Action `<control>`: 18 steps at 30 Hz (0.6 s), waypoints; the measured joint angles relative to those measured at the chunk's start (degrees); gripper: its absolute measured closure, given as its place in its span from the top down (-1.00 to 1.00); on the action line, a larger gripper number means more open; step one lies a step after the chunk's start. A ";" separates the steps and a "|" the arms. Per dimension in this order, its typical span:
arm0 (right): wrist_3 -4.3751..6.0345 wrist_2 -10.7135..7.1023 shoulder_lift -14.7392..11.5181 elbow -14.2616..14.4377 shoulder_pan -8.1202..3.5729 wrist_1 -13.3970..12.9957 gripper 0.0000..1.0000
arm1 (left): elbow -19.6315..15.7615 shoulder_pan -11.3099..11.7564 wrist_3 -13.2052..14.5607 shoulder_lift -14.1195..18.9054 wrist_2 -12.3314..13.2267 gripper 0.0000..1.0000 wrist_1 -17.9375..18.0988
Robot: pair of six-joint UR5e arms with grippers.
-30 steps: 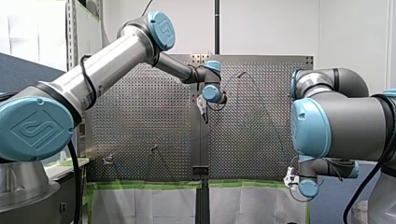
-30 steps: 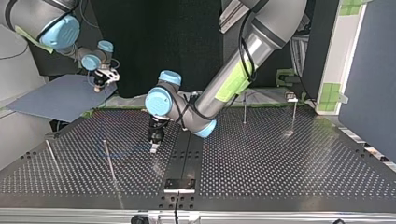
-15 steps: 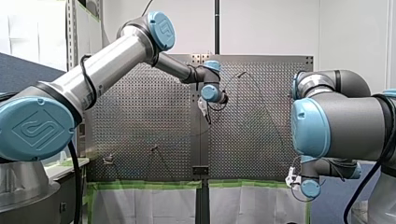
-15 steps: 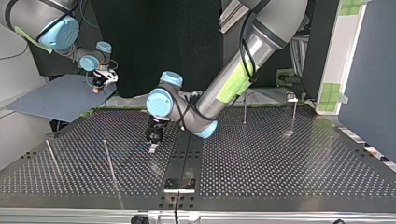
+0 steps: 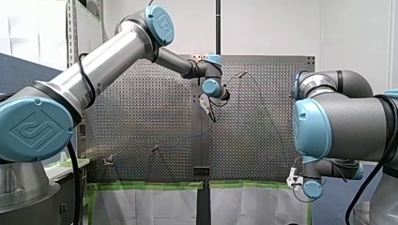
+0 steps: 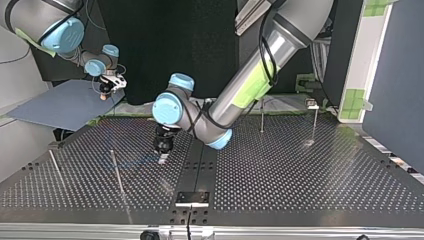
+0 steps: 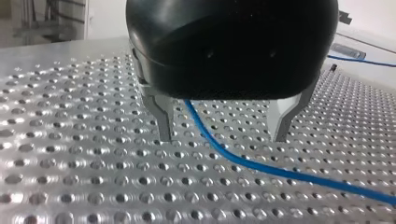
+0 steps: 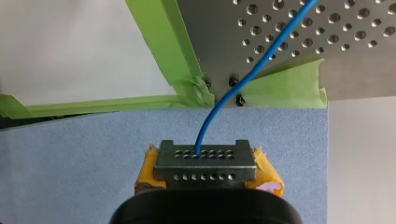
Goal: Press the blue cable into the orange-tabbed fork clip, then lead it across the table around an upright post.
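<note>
The blue cable [image 7: 243, 163] lies on the perforated table [image 7: 70, 154] and runs between the metal fingers [image 7: 163, 122] of my left gripper [image 7: 224, 136], which stands open just above the plate, not touching the cable. In the top view my left gripper [image 6: 162, 158] hovers near the table's middle, with the cable [image 6: 131, 161] faint to its left. My right gripper [image 8: 205, 163], with yellow pads, is shut on the blue cable [image 8: 219, 105] off the table's corner; it also shows in the top view [image 6: 104, 95]. A small clip [image 6: 312, 104] sits at the top view's far right.
Thin upright posts stand on the table: one [image 6: 118, 174] and another [image 6: 55, 167] at the top view's left, two more [image 6: 261, 117] [image 6: 315, 122] at its right. A blue-grey sheet [image 6: 60, 106] lies under my right gripper. Green tape [image 8: 177, 51] lines the table edge.
My left gripper has shifted slightly toward the top view's left, its wrist rising a little in the front view. My right gripper has barely moved.
</note>
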 joint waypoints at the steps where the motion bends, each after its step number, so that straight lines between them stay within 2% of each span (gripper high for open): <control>1: -0.02 -0.03 0.00 0.00 0.00 0.00 -1.00 | -0.01 -0.08 -0.40 0.01 -0.46 1.00 -0.44; 5: -0.21 -0.15 -0.02 0.00 0.21 0.11 -1.00 | -0.28 -0.37 -1.21 0.10 -2.81 1.00 -2.55; 9: -0.59 -0.19 -0.04 0.01 0.38 0.53 -1.00 | -1.73 -0.08 -1.41 1.14 -4.30 1.00 -2.62; 13: -1.33 -0.23 -0.04 0.00 0.42 0.84 -1.00 | -3.26 0.54 -1.84 2.56 -3.89 1.00 -1.41; 18: -2.27 -0.27 -0.04 -0.07 0.58 0.95 -1.00 | -5.48 0.79 -1.70 4.77 -1.92 1.00 0.74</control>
